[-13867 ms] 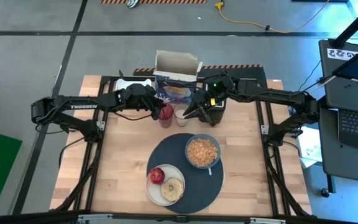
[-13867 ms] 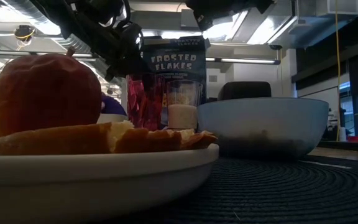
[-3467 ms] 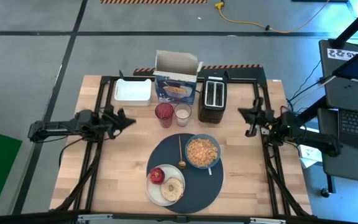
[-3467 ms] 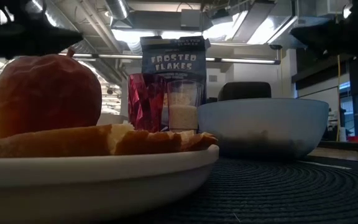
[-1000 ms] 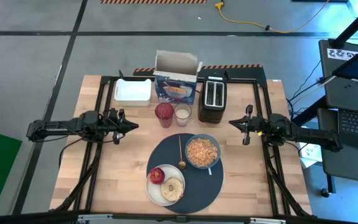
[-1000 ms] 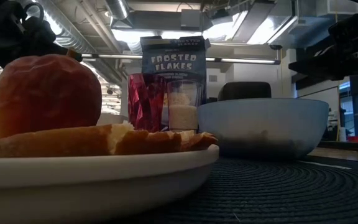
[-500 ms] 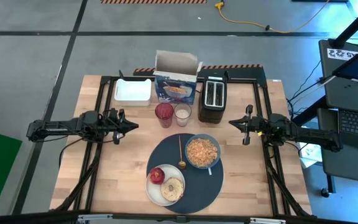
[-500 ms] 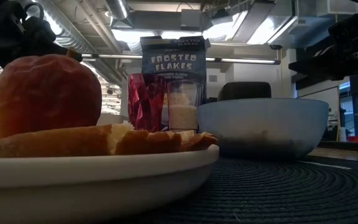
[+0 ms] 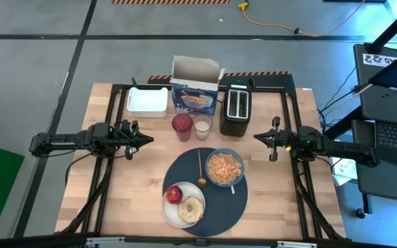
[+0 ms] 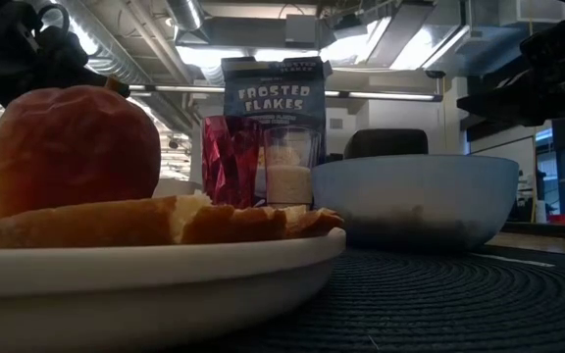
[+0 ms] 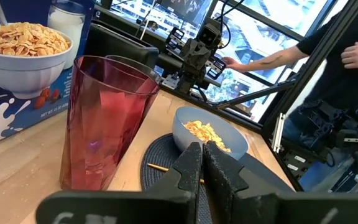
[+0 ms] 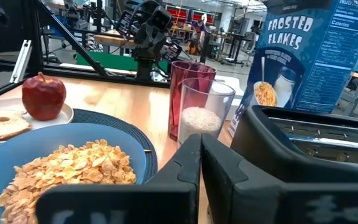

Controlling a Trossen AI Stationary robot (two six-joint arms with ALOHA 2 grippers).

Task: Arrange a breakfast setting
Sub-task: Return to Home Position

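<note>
Pale wooden counter (image 9: pixel 136 186) takes up the middle of the high view, with both arms folded low along its two sides. Nearest the front edge sits the white plate (image 9: pixel 171 213), overlapping the rim of the round dark placemat (image 9: pixel 219 207). On the plate the red apple (image 9: pixel 174 193) stands just beside the toasted round (image 9: pixel 192 207), which lies flat. Farther in, the thin gold spoon (image 9: pixel 200 169) lies on the placemat, just beside the light-blue bowl (image 10: pixel 415 196), which also rests on the mat and is heaped with cereal flakes (image 9: pixel 225 167).

Level with the far edge of the mat, the left claw (image 9: pixel 148 140) hangs over bare wood at the left, its fingers (image 11: pixel 191 163) pressed narrow together and gripping nothing. The right claw (image 9: pixel 257 136) mirrors it at the right, fingers (image 12: pixel 188 155) likewise drawn together and empty. Both are well apart from the setting.

Beyond the mat stand a red tumbler (image 9: pixel 182 126) and a clear glass (image 9: pixel 202 126), touching or nearly so. Behind them, along the back edge, are a white tray (image 9: pixel 147 101), an open cereal box (image 9: pixel 195 93) and a black toaster (image 9: pixel 236 110).
</note>
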